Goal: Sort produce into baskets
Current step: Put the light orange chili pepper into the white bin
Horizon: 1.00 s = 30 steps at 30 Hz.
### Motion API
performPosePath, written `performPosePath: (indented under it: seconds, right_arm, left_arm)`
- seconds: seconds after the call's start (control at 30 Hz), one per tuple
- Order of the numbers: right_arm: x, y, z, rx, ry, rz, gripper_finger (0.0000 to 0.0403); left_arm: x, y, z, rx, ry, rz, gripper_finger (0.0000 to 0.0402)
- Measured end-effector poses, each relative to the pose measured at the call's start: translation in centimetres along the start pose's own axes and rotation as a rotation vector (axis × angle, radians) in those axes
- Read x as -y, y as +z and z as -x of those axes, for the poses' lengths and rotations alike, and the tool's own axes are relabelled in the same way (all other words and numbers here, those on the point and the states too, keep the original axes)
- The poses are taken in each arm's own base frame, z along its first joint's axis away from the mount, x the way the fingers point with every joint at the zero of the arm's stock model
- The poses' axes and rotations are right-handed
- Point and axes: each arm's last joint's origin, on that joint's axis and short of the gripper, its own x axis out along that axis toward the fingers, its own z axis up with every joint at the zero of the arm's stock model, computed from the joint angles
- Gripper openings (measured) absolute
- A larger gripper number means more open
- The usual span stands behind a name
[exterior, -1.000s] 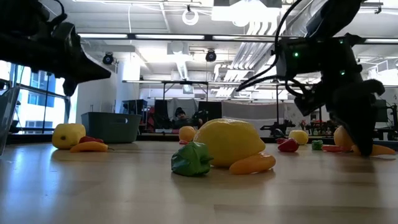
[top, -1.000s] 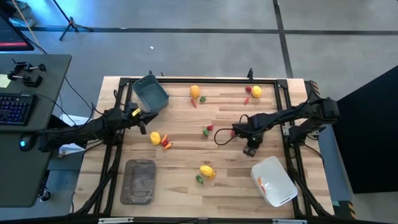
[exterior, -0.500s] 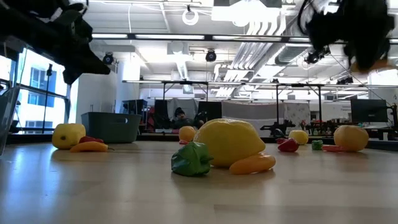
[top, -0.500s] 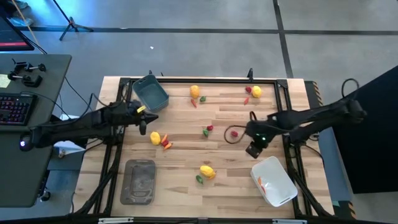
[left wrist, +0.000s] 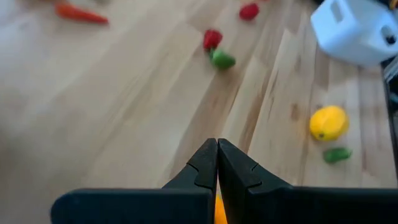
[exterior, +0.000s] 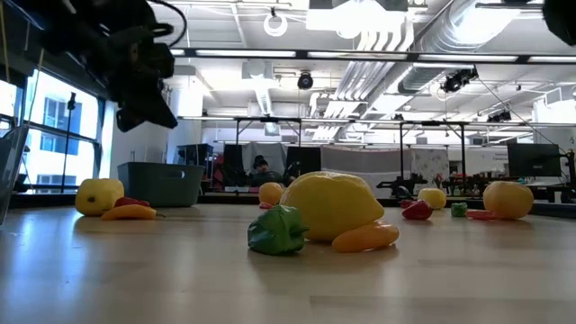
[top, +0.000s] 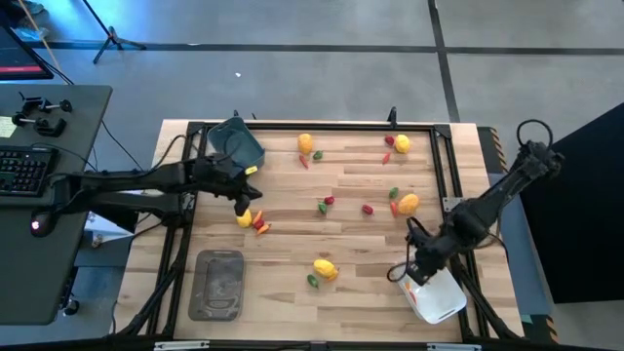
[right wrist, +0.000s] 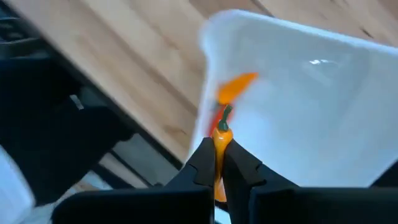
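Observation:
My right gripper [top: 413, 276] hangs over the far-left rim of the white tub [top: 439, 298], shut on a thin orange stick [right wrist: 221, 138]. Another orange piece [right wrist: 237, 86] lies in the tub. My left gripper [top: 244, 201] is shut and empty; it hangs above the table [exterior: 148, 99], over a yellow lemon [top: 244, 217] with red and orange pieces [top: 261, 226] beside it. The blue-grey tub [top: 239, 143] stands at the far left, partly under the left arm. The grey tray [top: 220, 285] stands at the near left. My right gripper pinches the thin orange stick between its two fingers, just behind the green stem end [right wrist: 223, 114], which sticks out past the fingertips. The stick lies along the fingers. It is lifted clear, above the white tub's rim [right wrist: 208, 124].
Loose produce lies on the wood: an orange round [top: 408, 203] with green [top: 394, 193] and red [top: 368, 208] pieces at mid-right, a lemon [top: 325, 267] with a green piece near the front, a red-green pair [top: 325, 203], and fruits along the far edge [top: 305, 142] [top: 402, 143].
My right gripper has risen from the mid-table produce and swung toward the near right, carrying the orange stick over the white tub. My left gripper has moved toward the table's right, over the lemon at the left.

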Motion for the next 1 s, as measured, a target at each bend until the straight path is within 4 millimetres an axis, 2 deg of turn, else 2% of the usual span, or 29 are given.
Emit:
performPosePath:
  seconds: [0.27, 0.5, 1.0]
  right_arm:
    - [2.2, -0.1, -3.7, -0.011, -0.067, -0.099, 0.0001]
    - [3.3, 0.1, -5.0, -0.010, -0.090, -0.125, 0.0011]
    - [3.4, 0.0, -4.9, -0.076, -0.103, -0.126, 0.0148]
  left_arm:
    - [-0.6, -0.4, -2.6, -0.128, 0.054, 0.032, 0.0000]
    - [-1.0, -0.9, -3.7, -0.197, 0.092, 0.127, 0.0004]
    - [-0.5, -2.9, -5.3, -0.371, 0.139, 0.168, 0.0096]
